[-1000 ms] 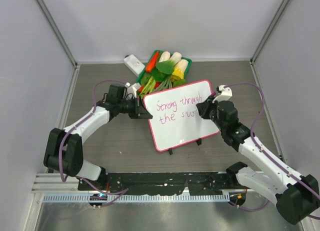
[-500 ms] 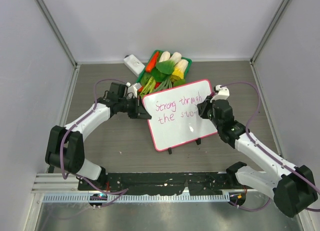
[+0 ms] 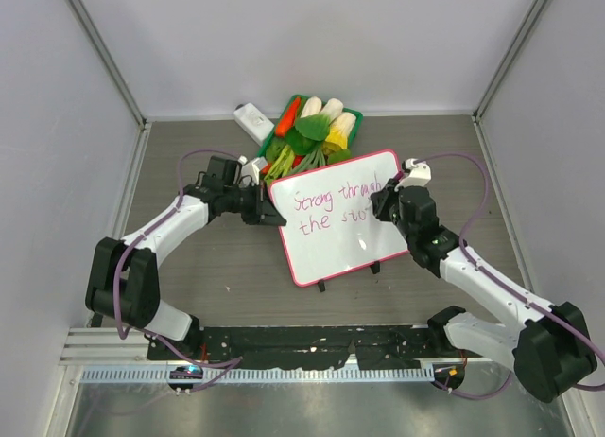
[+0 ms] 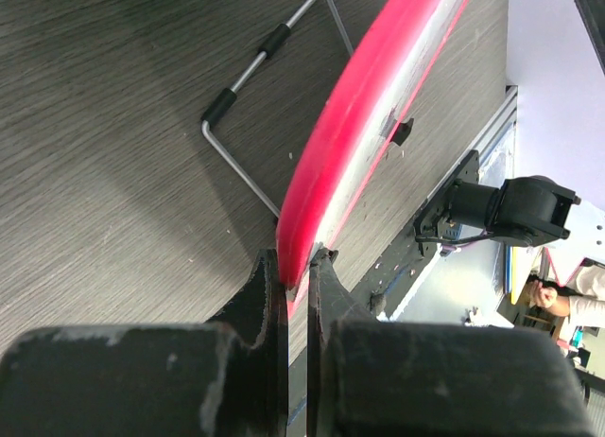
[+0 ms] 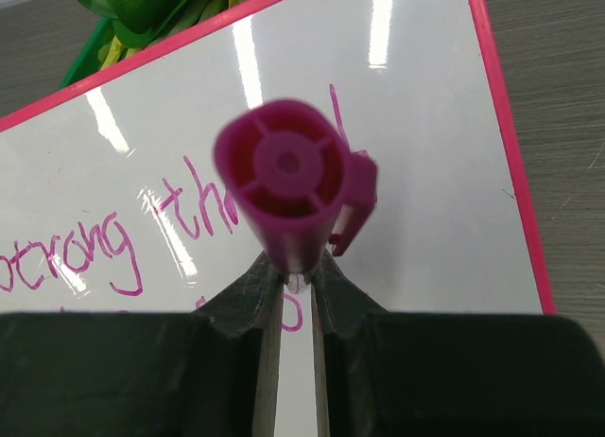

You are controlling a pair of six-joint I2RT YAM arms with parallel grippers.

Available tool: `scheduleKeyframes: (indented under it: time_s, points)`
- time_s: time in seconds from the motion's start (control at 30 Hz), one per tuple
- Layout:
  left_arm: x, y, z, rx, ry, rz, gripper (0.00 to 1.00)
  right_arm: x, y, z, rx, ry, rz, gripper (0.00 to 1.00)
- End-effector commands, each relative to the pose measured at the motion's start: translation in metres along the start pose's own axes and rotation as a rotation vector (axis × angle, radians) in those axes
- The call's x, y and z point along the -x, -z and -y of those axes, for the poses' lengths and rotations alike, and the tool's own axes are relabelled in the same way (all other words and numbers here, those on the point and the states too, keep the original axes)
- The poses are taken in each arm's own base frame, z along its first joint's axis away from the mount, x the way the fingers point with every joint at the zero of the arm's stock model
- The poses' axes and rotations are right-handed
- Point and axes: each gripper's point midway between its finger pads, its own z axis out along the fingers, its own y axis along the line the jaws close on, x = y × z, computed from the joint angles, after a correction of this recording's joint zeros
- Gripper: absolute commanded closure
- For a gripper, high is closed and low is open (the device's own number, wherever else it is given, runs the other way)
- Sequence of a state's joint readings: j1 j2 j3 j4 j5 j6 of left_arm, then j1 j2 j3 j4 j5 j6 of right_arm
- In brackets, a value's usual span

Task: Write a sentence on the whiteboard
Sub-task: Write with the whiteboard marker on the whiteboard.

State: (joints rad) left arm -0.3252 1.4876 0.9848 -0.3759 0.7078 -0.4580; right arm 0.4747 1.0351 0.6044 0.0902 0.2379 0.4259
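Top external view: whiteboard (image 3: 342, 218) sits mid-table, turned at a slant, its far edge raised on a wire stand (image 4: 253, 104).
- Edges: the far left corner reaches the greens of the green vegetable basket (image 3: 317, 125). A small white block (image 3: 252, 120) lies just left of the basket, by the back wall.
- Open room: bare table (image 3: 217, 267) shows left of the board, in front of it, and to its right up to the side wall. Walls close off three sides.
- Left gripper (image 3: 267, 210): at the board's left edge. In the left wrist view its fingers (image 4: 266, 286) are clamped on the pink-red rim, one on each face.
- Right gripper (image 3: 383, 210): over the board's right half, at the end of the second line. In the right wrist view its fingers pinch a magenta marker (image 5: 288, 182), held end-on to the camera.
- Sentence (image 3: 331, 205): magenta, two lines, "Strong through" above "the sto…".
- Hidden or unclear: the marker tip lies behind the marker's own body, so contact with the board cannot be told. The end of the second line is covered by the right gripper from above. In the right wrist view the first word is cut off at the left edge and the second is partly behind the marker.
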Motion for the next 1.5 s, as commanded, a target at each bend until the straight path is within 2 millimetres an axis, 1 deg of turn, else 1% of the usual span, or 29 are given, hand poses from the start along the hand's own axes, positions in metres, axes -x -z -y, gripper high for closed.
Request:
scheduleKeyframes:
  time_s: [0.0, 0.17, 0.33, 0.5, 0.77, 0.93, 1.17, 1.47]
  points:
    - [0.004, 0.003, -0.039, 0.180, -0.070, 0.041, 1.00, 0.008, -0.005, 0.001, -0.011, -0.005, 0.046, 0.99]
    - [0.003, 0.003, -0.039, 0.178, -0.069, 0.039, 1.00, 0.005, -0.006, 0.010, -0.052, -0.011, 0.045, 0.98]
    - [0.002, 0.002, -0.038, 0.175, -0.070, 0.035, 1.00, -0.001, -0.004, 0.014, -0.065, -0.010, 0.035, 0.98]
    - [0.003, 0.002, -0.038, 0.175, -0.070, 0.040, 1.00, -0.005, -0.002, 0.015, -0.061, -0.001, 0.023, 0.98]
    - [0.002, 0.001, -0.037, 0.172, -0.070, 0.036, 1.00, -0.019, 0.000, 0.016, -0.046, 0.008, -0.026, 0.99]
    - [0.000, 0.000, -0.038, 0.173, -0.069, 0.031, 1.00, -0.022, 0.003, 0.016, -0.038, 0.007, -0.031, 0.99]
    - [0.000, -0.001, -0.038, 0.173, -0.071, 0.030, 1.00, -0.018, 0.001, 0.014, -0.035, 0.013, -0.026, 0.99]
    - [0.000, 0.000, -0.036, 0.169, -0.076, 0.033, 1.00, 0.006, -0.002, 0.009, -0.046, -0.004, 0.040, 0.99]
